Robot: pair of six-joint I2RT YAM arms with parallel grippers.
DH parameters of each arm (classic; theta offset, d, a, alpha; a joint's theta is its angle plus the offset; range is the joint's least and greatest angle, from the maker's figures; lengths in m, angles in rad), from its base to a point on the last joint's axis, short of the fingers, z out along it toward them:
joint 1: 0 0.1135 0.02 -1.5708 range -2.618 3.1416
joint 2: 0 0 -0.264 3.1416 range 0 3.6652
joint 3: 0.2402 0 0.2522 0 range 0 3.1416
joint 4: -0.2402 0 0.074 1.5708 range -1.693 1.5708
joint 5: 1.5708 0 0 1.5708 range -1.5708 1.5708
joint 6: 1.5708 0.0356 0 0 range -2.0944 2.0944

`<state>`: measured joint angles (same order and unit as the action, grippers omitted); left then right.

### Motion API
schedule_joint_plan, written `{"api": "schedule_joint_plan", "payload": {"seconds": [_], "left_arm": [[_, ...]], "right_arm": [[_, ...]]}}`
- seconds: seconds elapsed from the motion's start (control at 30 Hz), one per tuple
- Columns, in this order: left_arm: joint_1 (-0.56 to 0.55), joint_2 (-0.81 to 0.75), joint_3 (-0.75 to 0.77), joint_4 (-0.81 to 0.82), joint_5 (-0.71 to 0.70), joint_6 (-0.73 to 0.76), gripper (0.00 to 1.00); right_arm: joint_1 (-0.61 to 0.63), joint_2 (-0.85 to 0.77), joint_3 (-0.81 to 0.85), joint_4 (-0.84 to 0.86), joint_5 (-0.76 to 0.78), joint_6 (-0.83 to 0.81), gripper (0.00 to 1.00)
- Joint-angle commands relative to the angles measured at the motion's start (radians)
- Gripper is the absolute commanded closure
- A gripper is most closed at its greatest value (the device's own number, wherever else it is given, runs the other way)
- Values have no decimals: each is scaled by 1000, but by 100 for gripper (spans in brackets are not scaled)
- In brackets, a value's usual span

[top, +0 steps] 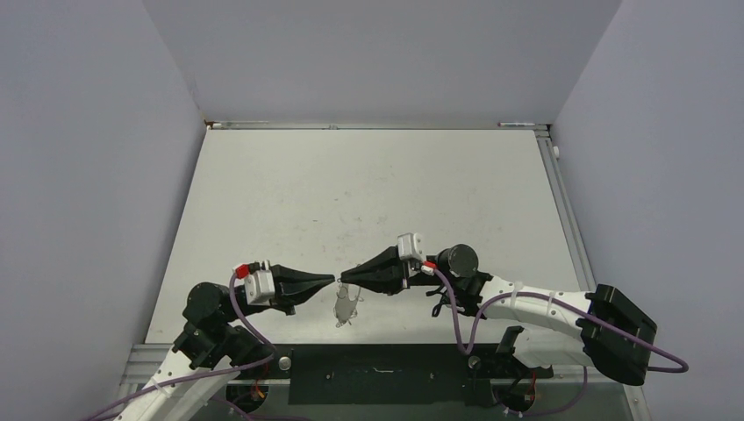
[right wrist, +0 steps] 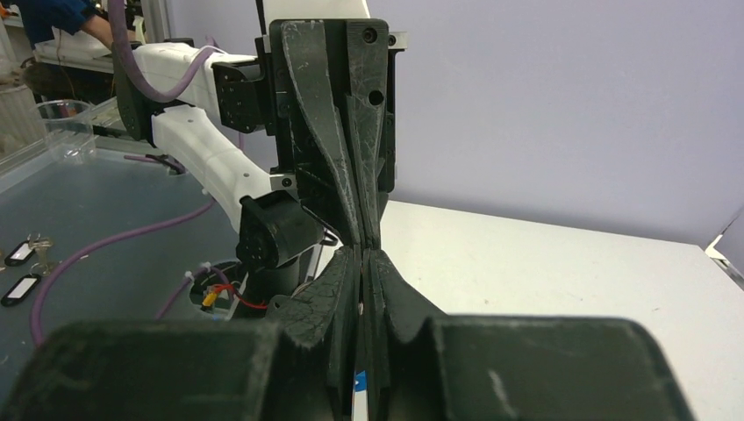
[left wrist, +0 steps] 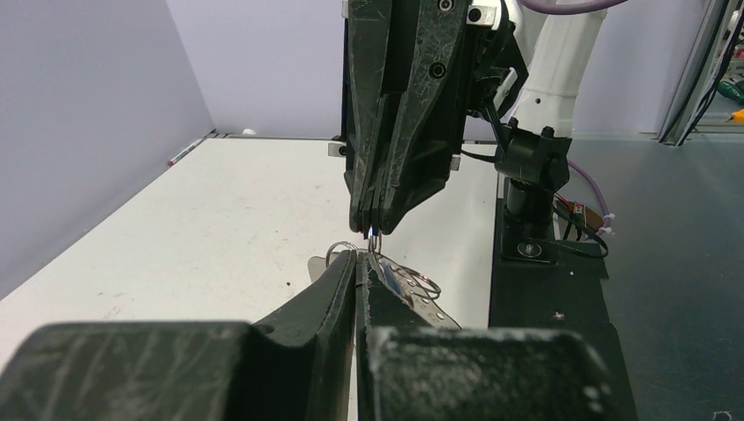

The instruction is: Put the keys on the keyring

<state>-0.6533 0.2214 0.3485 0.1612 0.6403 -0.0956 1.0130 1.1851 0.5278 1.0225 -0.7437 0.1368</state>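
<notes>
My two grippers meet tip to tip above the table's near edge. The left gripper (top: 332, 281) (left wrist: 355, 256) is shut, and a wire loop (left wrist: 339, 252) of the silvery keyring (top: 348, 307) shows at its tip. The rest of the keyring hangs below, with small loops (left wrist: 423, 285) and a flat metal piece. The right gripper (top: 345, 278) (left wrist: 375, 226) (right wrist: 361, 250) is shut on a thin wire ring. A blue sliver of the blue key (right wrist: 359, 383) shows deep between its jaws. The red key is hidden.
The white table (top: 368, 193) stretches far behind the grippers, with grey walls on three sides. A black base plate (top: 377, 373) lies between the arm bases. Spare tagged keys (right wrist: 19, 288) lie on the dark surface off the table.
</notes>
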Motion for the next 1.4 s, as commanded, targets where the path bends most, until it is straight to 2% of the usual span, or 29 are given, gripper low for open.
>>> {"api": "schedule_joint_plan", "payload": {"seconds": [0.0, 0.17, 0.27, 0.4, 0.7, 0.87, 1.2, 1.37], "left_arm": [[3, -10, 15, 17, -8, 7, 100], [3, -3, 9, 29, 3, -4, 100], [3, 13, -2, 66, 47, -27, 80], [3, 33, -14, 112, 102, -59, 61], [1, 7, -28, 133, 101, -70, 48], [2, -7, -28, 127, 91, -70, 47], [2, -32, -19, 85, 40, -31, 63], [3, -30, -16, 77, 33, -29, 66]], "right_arm": [[-7, -34, 8, 37, 12, -26, 95], [-7, -66, 18, 37, -16, -24, 95], [-11, -80, 38, 36, -93, -13, 95], [-12, -49, 74, 77, -192, 39, 95], [-11, 21, 99, 247, -108, 130, 95], [-9, 71, 97, 347, -57, 179, 95], [-3, 104, 109, 363, -54, 193, 95], [7, 119, 110, 375, -52, 196, 95]]}}
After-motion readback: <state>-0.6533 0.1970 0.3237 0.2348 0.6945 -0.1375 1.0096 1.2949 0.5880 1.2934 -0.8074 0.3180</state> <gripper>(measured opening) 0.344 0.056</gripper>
